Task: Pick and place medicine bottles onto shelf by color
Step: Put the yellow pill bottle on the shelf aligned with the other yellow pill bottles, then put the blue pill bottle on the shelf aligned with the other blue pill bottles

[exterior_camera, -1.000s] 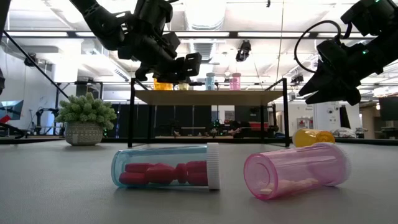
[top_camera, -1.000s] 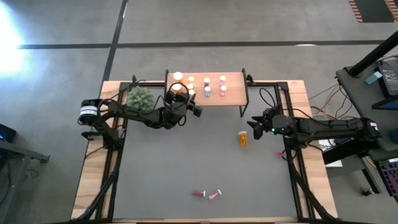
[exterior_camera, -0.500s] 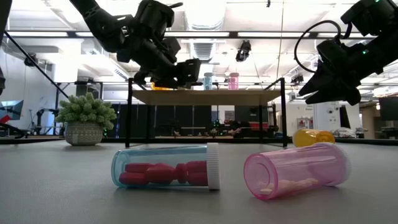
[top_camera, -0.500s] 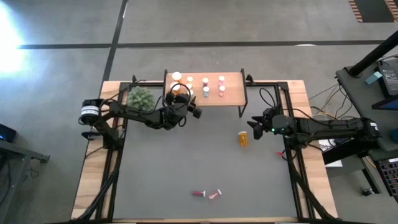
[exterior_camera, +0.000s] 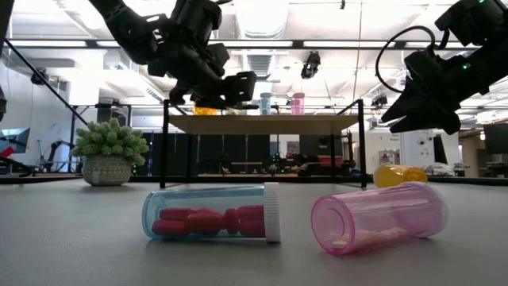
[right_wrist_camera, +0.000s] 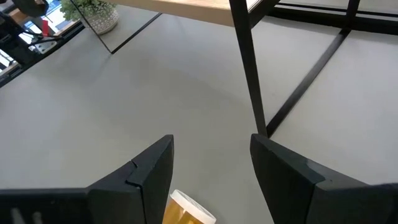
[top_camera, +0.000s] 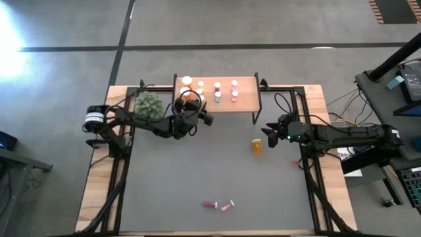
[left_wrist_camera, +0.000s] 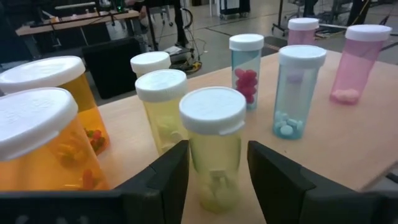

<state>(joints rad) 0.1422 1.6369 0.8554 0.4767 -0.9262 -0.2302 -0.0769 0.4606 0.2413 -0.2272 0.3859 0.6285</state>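
On the shelf's [top_camera: 245, 87] left end, the left gripper [left_wrist_camera: 216, 177] stands open around a yellow bottle [left_wrist_camera: 214, 147]. The right gripper [right_wrist_camera: 211, 163], open, hovers over a lying orange bottle [top_camera: 256, 146].

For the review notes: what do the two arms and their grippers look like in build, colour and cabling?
Both arms are dark, jointed links with black cables looped along them. The left gripper and right gripper each have two broad, matte black, wedge-shaped fingers. The left arm ends in a round silver-grey base joint; the right arm shows a small green light near its wrist.
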